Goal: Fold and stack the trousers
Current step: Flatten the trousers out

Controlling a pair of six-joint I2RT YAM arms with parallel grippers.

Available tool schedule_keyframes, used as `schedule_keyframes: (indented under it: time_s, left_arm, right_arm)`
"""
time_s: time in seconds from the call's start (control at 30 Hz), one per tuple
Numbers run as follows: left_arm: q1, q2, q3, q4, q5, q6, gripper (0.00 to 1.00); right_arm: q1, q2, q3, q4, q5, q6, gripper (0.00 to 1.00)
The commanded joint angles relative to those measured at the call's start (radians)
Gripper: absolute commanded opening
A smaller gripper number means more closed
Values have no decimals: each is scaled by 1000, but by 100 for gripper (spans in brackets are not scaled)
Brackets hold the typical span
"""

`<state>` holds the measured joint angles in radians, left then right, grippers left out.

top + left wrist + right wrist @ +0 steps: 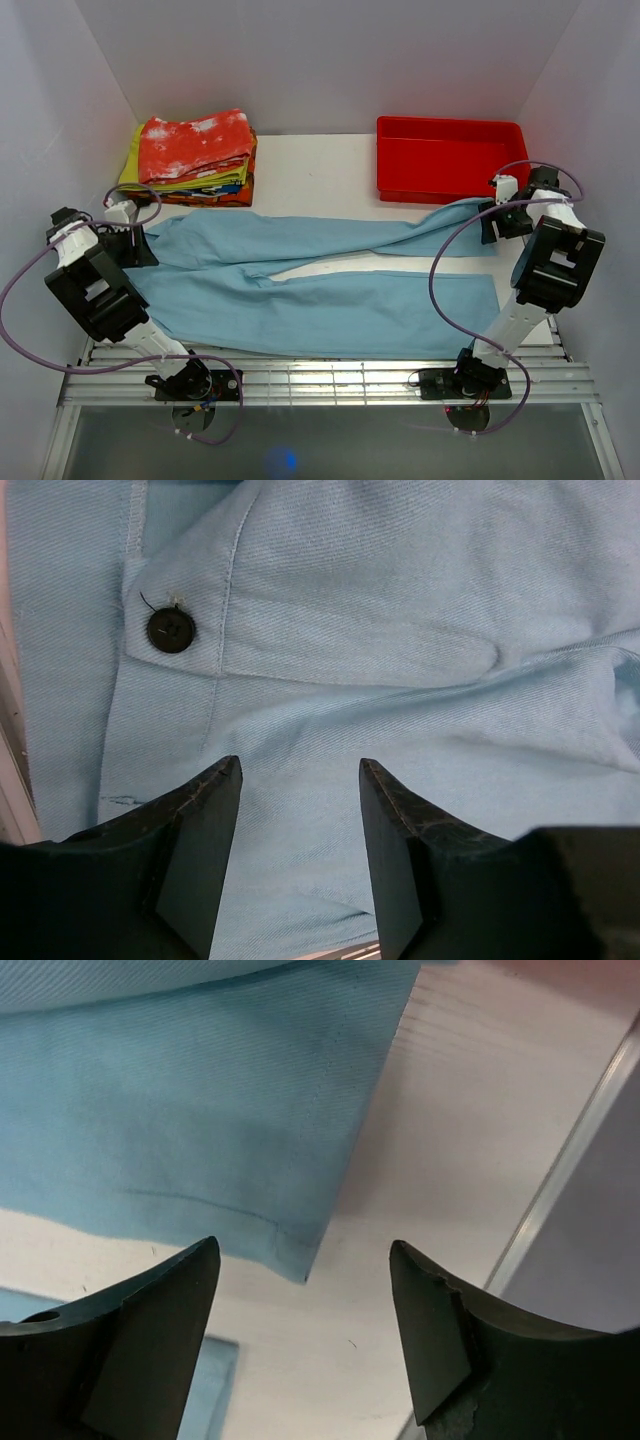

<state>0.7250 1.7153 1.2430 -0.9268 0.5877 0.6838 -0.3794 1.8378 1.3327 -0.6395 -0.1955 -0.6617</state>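
While the white table carries the trousers unfolded, waist at left and legs running right, a red bin and a stack of folded clothes sit behind them. The left gripper hangs over the waistband, jaws apart and empty, near a dark button. The right gripper, likewise spread and empty, hangs over the far leg's hem corner.

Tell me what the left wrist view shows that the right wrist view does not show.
Only the left wrist view shows a small dark round button and a stitched pocket flap on the light sky-blue fabric trousers. Only the right wrist view shows a hemmed leg corner and the bare white table. Both show the blue cloth beyond open black fingers holding nothing: the left fingers and the right fingers.
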Motion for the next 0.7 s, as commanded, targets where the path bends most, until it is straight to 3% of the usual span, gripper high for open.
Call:
schedule_keyframes:
  time_s: [0.0, 0.03, 0.13, 0.23, 0.37, 0.5, 0.67]
  left_arm:
    - [7, -36, -22, 32, 8, -16, 63]
    - [7, -36, -25, 32, 6, -21, 64]
    - [7, -40, -33, 36, 0, -20, 64]
    - [7, -40, -27, 42, -8, -21, 65]
    - [5, -25, -11, 42, -3, -33, 65]
    - [7, -8, -8, 52, -28, -43, 65]
    - [7, 16, -24, 88, -65, -53, 65]
  right_arm:
    - [-4, 50, -21, 105, -27, 148, 75]
    - [-4, 58, -29, 118, -31, 164, 75]
    - [-4, 80, -52, 144, -30, 198, 62]
    - [-4, 87, -73, 149, -3, 186, 43]
    - [-4, 64, -107, 135, 45, 116, 9]
    - [-52, -32, -119, 104, 56, -1, 8]
    - [-150, -87, 3, -17, 25, -91, 8]
